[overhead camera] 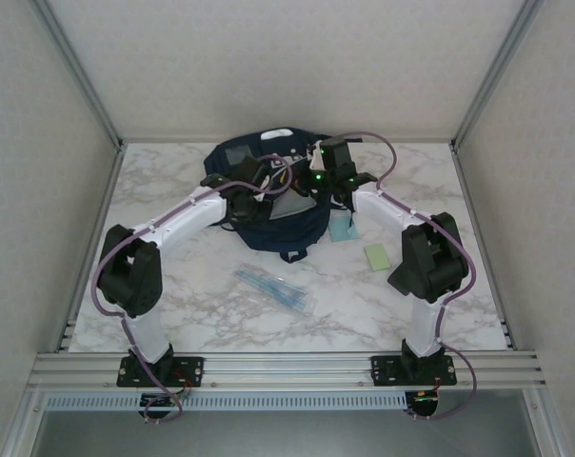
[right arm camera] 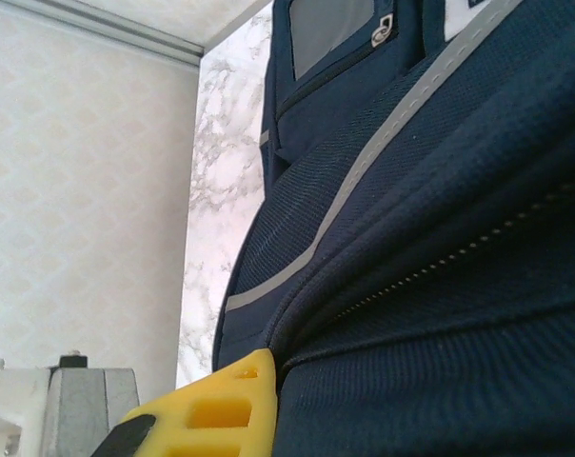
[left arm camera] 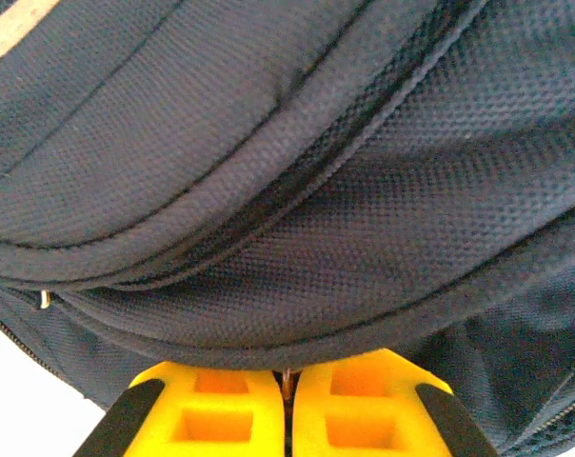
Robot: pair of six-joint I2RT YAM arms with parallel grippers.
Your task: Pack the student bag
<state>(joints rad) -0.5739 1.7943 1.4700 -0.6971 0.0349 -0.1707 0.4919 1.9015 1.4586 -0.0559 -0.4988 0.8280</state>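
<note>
The bag [overhead camera: 273, 233] is seen at upper centre of the top view, the left gripper [left arm camera: 287, 373] being pressed against its fabric with jaws together, while the jaw gap of the right gripper [overhead camera: 311, 183] is very small.

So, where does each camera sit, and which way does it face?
Top: above and behind the arm bases, facing down at table and backpack; both arms show.
Left wrist: on that arm, close against the backpack; its yellow jaws show, shut.
Right wrist: on that arm, facing along the backpack toward a wall; one yellow jaw shows.
Shared: top and right wrist both see the grey patch.
</note>
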